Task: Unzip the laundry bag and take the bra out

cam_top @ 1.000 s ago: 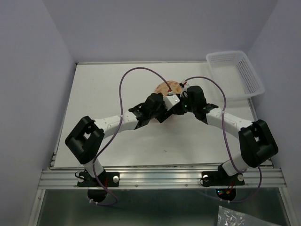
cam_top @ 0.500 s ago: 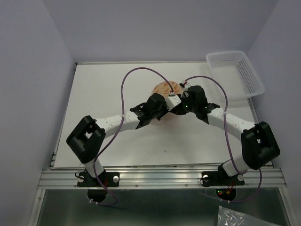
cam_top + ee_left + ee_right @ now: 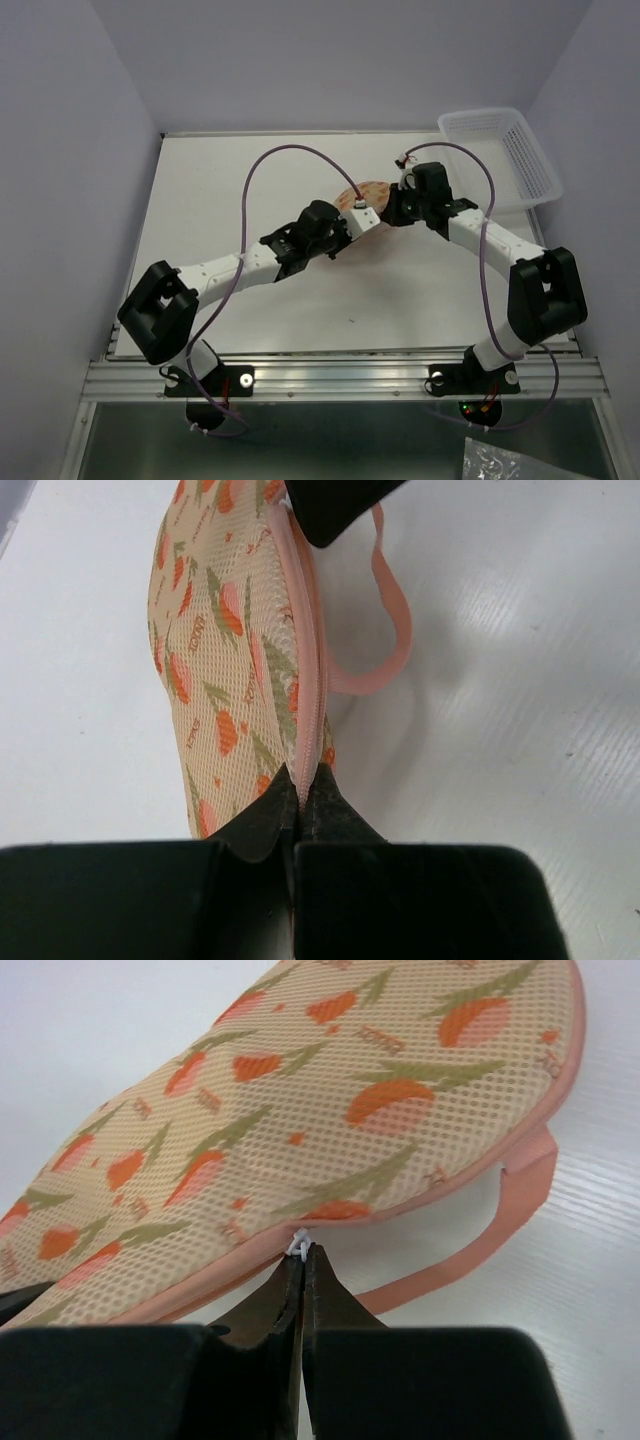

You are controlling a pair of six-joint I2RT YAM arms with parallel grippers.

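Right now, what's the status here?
Left gripper shut on bag seam. Right gripper shut on zip pull. Bag zipped, bra unseen. Nothing blocking.

Small orange lettering [image 3: 194, 632] dots the mesh of the laundry bag [image 3: 215, 670], set as short words among its orange-and-green print. It shows left of centre in the left wrist view, and at upper centre and far right in the right wrist view. The letters are too small and blurred to read. No other writing is legible.

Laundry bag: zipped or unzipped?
Zipped where visible: laundry bag seam shows no gap; right pincer grips the white pull.
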